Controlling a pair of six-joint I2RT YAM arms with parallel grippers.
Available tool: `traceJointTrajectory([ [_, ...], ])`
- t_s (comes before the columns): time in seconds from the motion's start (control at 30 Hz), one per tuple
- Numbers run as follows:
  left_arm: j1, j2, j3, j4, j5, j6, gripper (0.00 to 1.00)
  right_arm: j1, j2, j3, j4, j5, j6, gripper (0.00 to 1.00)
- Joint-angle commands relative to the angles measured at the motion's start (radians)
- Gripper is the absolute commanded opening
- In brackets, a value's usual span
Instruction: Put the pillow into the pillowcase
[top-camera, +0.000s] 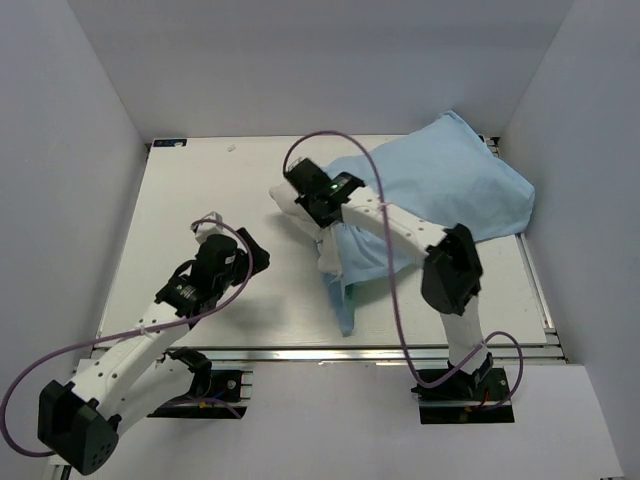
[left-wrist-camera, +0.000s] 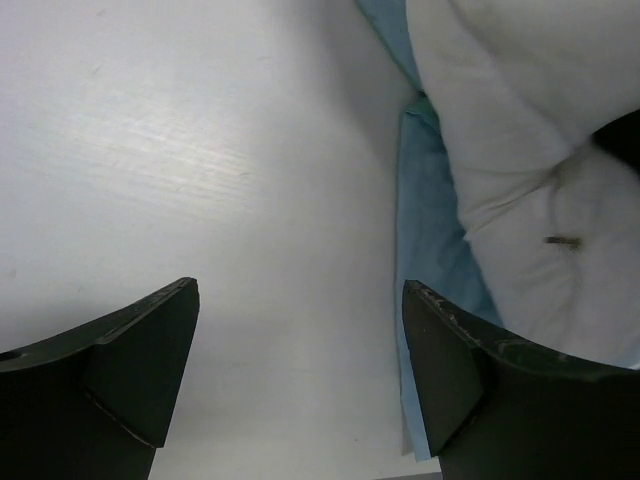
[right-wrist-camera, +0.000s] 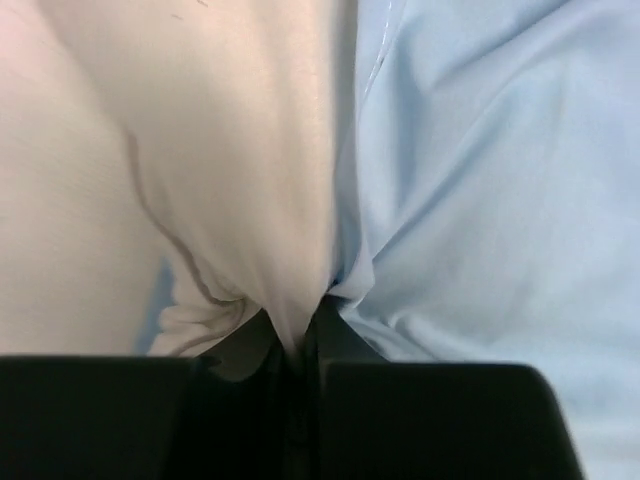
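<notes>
the pillow (right-wrist-camera: 200, 150) looks soft, plump and light, its white end bulging from the limp pillowcase (top-camera: 450, 185). the right hand (right-wrist-camera: 300, 345) pinches a pillow fold against the pillowcase's hem; bunched cloth should hold best. the left hand (left-wrist-camera: 300, 330) gapes beside the pillowcase's teal edge.

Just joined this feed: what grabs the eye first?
A puffed light-blue pillowcase fills the far right of the table, the white pillow poking out toward the centre. The right gripper is shut on the pillow at that opening; the left gripper hangs open over the table.
</notes>
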Motion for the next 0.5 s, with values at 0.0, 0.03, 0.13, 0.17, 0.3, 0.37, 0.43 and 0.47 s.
traceJointTrajectory([
  [0.0,0.005,0.079,0.081,0.174,0.118,0.138,0.9,-0.07,-0.249,0.01,0.131,-0.163,-0.02,0.0],
  [0.03,0.005,0.107,0.102,0.191,0.136,0.149,0.9,-0.079,-0.274,0.016,0.127,-0.195,-0.018,0.0],
  [0.13,0.005,0.224,0.188,0.275,0.243,0.207,0.93,-0.119,-0.372,0.018,0.127,-0.31,-0.014,0.0],
  [0.17,0.005,0.274,0.217,0.3,0.263,0.213,0.96,-0.139,-0.386,0.016,0.128,-0.33,-0.002,0.0],
  [0.3,0.005,0.392,0.271,0.462,0.374,0.209,0.98,-0.17,-0.479,-0.022,0.173,-0.433,0.02,0.0],
  [0.37,0.005,0.44,0.297,0.527,0.4,0.178,0.98,-0.18,-0.522,-0.059,0.212,-0.461,0.028,0.0],
  [0.43,0.005,0.506,0.32,0.62,0.447,0.142,0.98,-0.183,-0.539,-0.06,0.225,-0.479,0.064,0.0],
  [0.47,0.005,0.529,0.32,0.693,0.457,0.126,0.98,-0.188,-0.541,-0.059,0.232,-0.484,0.077,0.0],
])
